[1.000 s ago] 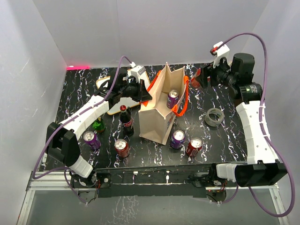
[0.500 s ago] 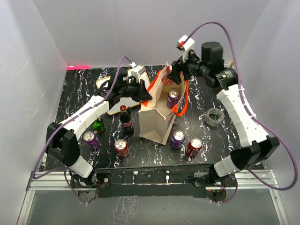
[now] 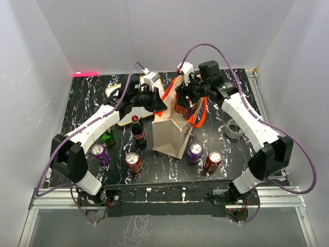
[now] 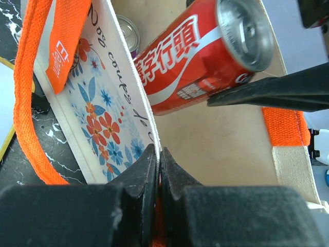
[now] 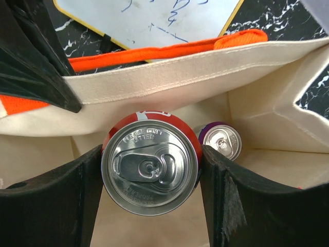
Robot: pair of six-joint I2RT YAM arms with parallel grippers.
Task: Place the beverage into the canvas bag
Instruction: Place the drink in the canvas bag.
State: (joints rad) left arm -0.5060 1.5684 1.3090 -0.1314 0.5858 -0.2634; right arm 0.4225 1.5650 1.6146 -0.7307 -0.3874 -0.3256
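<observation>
Left tool (image 4: 158, 154): fingers pinched together on the top rim of the canvas bag (image 4: 226, 149), at its near wall. It looks to be holding the mouth open.
Bag, state: stands on the desk (image 3: 87, 103) with its mouth open upward.
Bag, handling (judged): soft cloth with floppy walls. Likely to sag or lean if the rim is bumped.
Handles: an orange strap (image 4: 36, 92) hangs loose off the rim, so it is a snag risk for anything going in.
Bag floor: one purple can (image 5: 222, 141) sits at the bottom, close to a corner fold.
Beverage can (image 5: 150, 171): red, with its tab flat, so it looks unopened. It is in the bag's mouth between the cloth walls, above the purple can's level and off to its side. I cannot see it resting on anything.
Can, handling (judged): thin metal, stiff enough but will dent under a hard squeeze. The skin is smooth and slick. If full it has real weight and would drop fast.
Where to hold (judged): opposite round sides, upper body just under the top rim. The lid and tab give no purchase.
Right tool (image 3: 185, 98): clamped on the beverage can from above, one finger on each side, with the lid facing the wrist camera.
Right of bag: a tape roll (image 3: 235, 127) lies on the desk, apart from the bag.
</observation>
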